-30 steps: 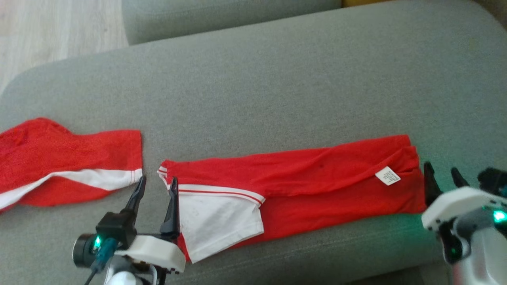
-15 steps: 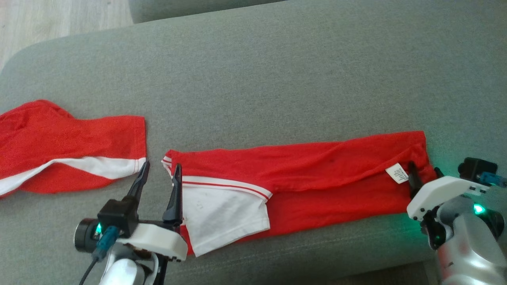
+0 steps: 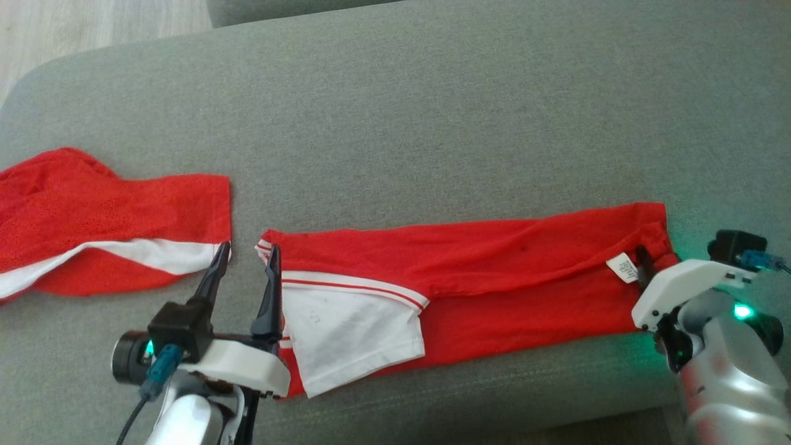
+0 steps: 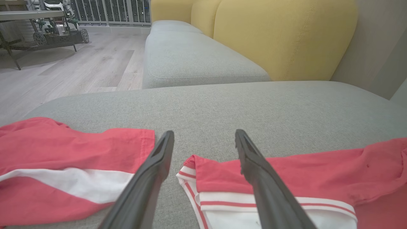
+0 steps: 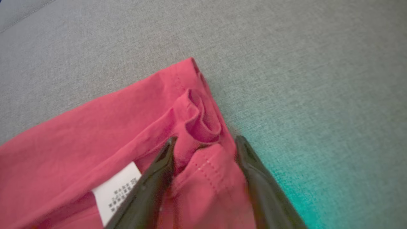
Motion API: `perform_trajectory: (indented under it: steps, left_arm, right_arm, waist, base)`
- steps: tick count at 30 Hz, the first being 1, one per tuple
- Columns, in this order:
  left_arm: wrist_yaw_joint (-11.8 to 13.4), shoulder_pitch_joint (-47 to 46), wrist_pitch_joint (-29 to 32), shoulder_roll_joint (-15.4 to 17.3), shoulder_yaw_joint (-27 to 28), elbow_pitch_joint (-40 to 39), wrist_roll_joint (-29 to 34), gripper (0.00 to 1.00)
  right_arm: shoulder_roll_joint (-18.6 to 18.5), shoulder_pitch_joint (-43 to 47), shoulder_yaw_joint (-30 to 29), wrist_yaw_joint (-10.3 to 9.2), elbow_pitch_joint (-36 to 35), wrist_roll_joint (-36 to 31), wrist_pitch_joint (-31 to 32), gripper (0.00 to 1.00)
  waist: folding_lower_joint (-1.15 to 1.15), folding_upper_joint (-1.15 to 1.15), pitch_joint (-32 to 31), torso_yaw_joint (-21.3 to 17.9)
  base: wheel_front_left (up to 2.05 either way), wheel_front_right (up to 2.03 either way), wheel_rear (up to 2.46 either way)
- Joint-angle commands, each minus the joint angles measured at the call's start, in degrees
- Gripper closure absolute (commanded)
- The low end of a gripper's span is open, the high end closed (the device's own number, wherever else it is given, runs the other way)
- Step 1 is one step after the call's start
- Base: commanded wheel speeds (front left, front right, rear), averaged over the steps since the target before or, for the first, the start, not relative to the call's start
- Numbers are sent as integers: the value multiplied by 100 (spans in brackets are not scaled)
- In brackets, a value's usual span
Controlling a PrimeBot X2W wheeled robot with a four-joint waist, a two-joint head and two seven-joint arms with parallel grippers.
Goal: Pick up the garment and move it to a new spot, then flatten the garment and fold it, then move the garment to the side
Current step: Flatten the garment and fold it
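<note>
The shirt (image 3: 507, 278) lies in a long folded strip on the sofa (image 3: 432, 123). It looks light and limp, likely to sag. The left gripper (image 3: 246, 262) stands wide at its striped end. The right gripper (image 5: 205, 143), fingers apart, straddles the hem corner. I'd pinch the doubled edges there.
</note>
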Motion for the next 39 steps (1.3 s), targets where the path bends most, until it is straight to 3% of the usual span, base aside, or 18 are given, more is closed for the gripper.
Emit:
perform_trajectory:
  steps: [1, 12, 30, 39]
  left_arm:
    - [21, -253, -68, 119, 254, -214, 39, 0]
    - [79, -234, -69, 173, 284, -281, 15, 0]
    - [86, -160, -70, 47, 216, -333, -5, 0]
    - [104, -60, -71, -64, 291, -293, -16, 0]
  right_arm:
    - [64, -135, 271, -2, 118, 9, 68, 100]
    - [52, -365, -66, -2, -64, -477, 65, 100]
    - [-592, -839, -1024, -2, -659, -1794, 450, 100]
    - [-214, -808, -928, -2, -552, -2082, 762, 100]
  waist:
    - [0, 0, 1, -12]
    - [0, 0, -74, -78]
    - [0, 0, -252, 96]
    - [0, 0, -482, 87]
  base:
    - [0, 0, 0]
    - [0, 0, 0]
    - [0, 0, 0]
    - [0, 0, 0]
